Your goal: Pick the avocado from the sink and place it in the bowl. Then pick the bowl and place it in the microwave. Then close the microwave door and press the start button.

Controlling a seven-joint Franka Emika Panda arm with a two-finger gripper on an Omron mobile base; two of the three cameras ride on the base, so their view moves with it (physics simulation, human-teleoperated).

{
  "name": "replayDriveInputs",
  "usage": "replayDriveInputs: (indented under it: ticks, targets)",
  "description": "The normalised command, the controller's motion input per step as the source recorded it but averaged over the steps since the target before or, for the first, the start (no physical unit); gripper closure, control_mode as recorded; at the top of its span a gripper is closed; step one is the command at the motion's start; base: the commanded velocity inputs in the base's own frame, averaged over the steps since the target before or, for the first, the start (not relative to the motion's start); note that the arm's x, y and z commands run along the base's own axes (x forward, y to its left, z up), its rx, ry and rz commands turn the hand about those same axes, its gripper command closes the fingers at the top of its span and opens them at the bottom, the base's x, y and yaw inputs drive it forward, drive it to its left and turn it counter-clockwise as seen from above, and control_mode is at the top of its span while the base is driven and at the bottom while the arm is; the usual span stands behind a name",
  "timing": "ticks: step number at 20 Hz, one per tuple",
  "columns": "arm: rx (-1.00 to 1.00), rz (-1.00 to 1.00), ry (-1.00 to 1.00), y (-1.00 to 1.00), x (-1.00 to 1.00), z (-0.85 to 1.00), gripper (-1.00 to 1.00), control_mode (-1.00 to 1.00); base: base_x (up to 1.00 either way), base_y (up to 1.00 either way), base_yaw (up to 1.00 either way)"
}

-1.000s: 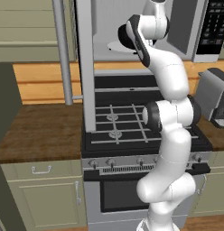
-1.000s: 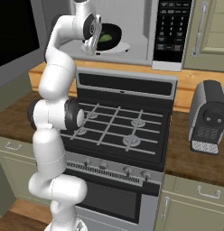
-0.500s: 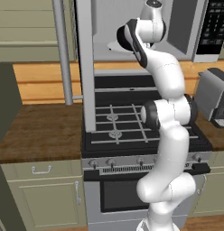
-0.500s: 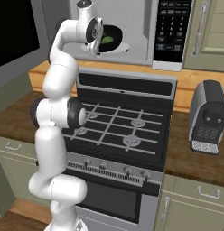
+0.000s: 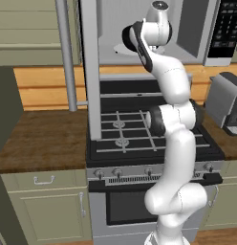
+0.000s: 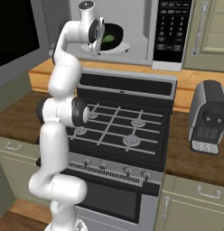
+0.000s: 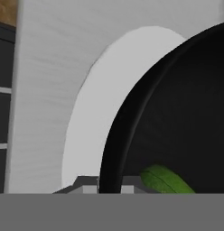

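Observation:
My gripper (image 7: 108,185) is shut on the rim of the glossy black bowl (image 7: 177,117), inside the open microwave (image 6: 136,18). The green avocado (image 7: 163,180) lies in the bowl (image 6: 114,34), and shows again as a green patch, the avocado (image 6: 108,38), in the right base view. The bowl is low over the white turntable plate (image 7: 86,131); I cannot tell whether it touches. The microwave door (image 5: 90,72) stands swung wide open to the left, with its grey bar handle (image 5: 66,52) beside it. The sink is out of view.
The black keypad panel (image 6: 170,27) is on the microwave's right. Below lies the black stove (image 6: 118,131) with grates and a row of knobs. A grey coffee machine (image 6: 208,117) stands on the wooden counter (image 5: 39,139) to the right. Cabinets run underneath.
The hand has eased a little deeper into the microwave with the bowl still in its grip. Nothing else has moved.

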Motion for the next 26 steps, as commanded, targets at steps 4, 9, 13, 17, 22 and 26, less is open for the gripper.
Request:
replayDriveInputs:
  ticks: [4,9,13,17,22,26]
  targets:
    - [-0.01,0.0,0.0,0.01,0.1,-0.07,-1.0,-1.0,0.0,0.0,0.0]
    - [-0.01,0.0,0.0,0.01,-0.1,-0.05,-1.0,-1.0,0.0,0.0,0.0]
    - [-0.02,0.01,-0.15,0.02,-0.26,-0.12,-1.0,-1.0,0.0,0.0,0.0]
    - [-0.07,0.01,-0.35,0.15,-0.24,-0.67,-1.0,-1.0,0.0,0.0,0.0]
    - [-0.01,0.0,-0.36,0.12,-0.37,-0.93,-1.0,-1.0,0.0,0.0,0.0]
    - [0.0,0.0,-0.36,0.07,-0.24,-1.0,-1.0,-1.0,0.0,0.0,0.0]
